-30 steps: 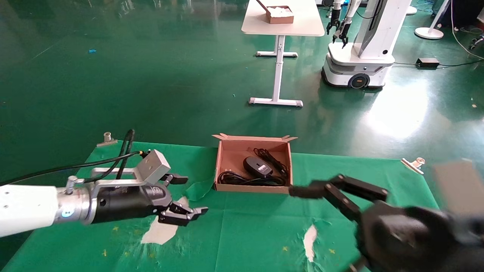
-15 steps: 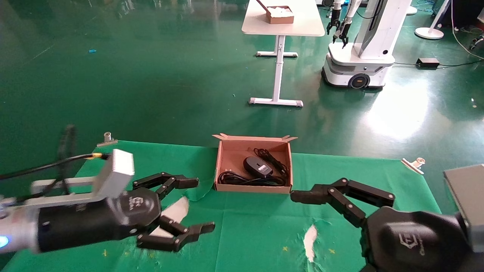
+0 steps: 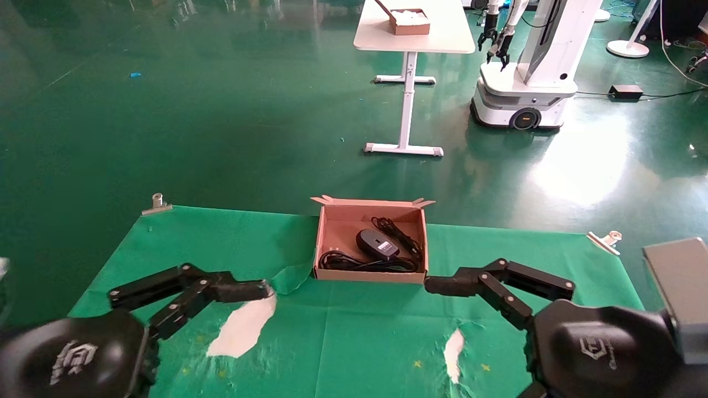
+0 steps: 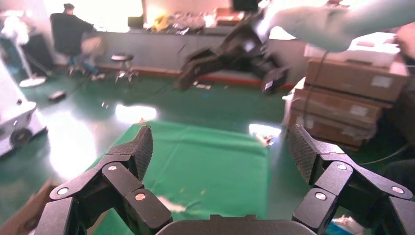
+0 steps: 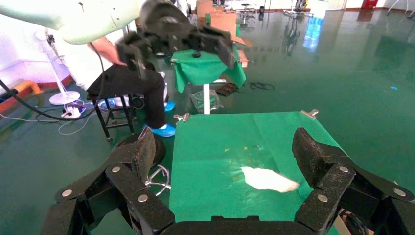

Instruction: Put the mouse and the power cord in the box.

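Fingers of my right end effector spread wide, holding nothing, its upper tip just beside the near right corner of the box; the lower finger is cut off. My left end effector, also wide and empty, lies near the box's left, likewise half out of view. Inside the box sit the mouse and, against the near wall, the power cord, on the green worktop.

We are seeing the box lying open from above, the mouse and the power cord filling its floor. Bare green cloth is stretching before it, flanked by the spread-fingered left gripper and right gripper.
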Motion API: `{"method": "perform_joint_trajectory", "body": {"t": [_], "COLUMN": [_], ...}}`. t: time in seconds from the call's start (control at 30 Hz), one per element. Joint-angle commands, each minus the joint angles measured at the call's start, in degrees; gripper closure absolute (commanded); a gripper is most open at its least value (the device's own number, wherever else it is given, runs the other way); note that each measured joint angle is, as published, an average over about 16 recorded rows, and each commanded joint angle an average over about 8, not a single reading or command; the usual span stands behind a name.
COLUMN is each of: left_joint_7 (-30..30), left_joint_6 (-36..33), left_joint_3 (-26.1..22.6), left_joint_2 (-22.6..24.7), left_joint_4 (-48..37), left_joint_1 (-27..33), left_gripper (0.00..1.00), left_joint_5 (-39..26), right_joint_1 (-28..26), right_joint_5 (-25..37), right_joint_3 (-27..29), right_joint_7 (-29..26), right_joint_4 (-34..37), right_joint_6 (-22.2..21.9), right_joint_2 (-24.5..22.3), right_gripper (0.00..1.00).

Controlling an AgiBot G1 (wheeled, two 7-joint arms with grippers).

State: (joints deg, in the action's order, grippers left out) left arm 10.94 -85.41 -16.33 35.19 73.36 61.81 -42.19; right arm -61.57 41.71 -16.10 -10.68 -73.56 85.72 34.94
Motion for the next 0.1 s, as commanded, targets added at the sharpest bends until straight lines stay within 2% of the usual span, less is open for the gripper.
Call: {"method": "perform_joint_trajectory", "body": {"t": [0.03, 0.1], "left_joint_7": [-0.58, -0.7], "left_joint_6": [-1.71, -2.21], "left_joint_3": [1.96, 2.53], "left_joint_2": [-0.92, -1.19], "left_joint_4": [1.37, 1.77], "left_joint_1": [-1.34, -1.74], "left_gripper": [0.0, 0.0], "left_joint_5": [2.16, 2.81], "right_joint_1": [0.05, 0.06], "right_joint_5": [-0.08, -0.1], "right_joint_3": [0.04, 0.05], "right_joint_7": [0.0, 0.0], "right_joint_4": [-0.05, -0.06], "right_joint_6": [0.04, 0.05], "right_joint_2": [-0.05, -0.06], "right_gripper": [0.0, 0.0]}}
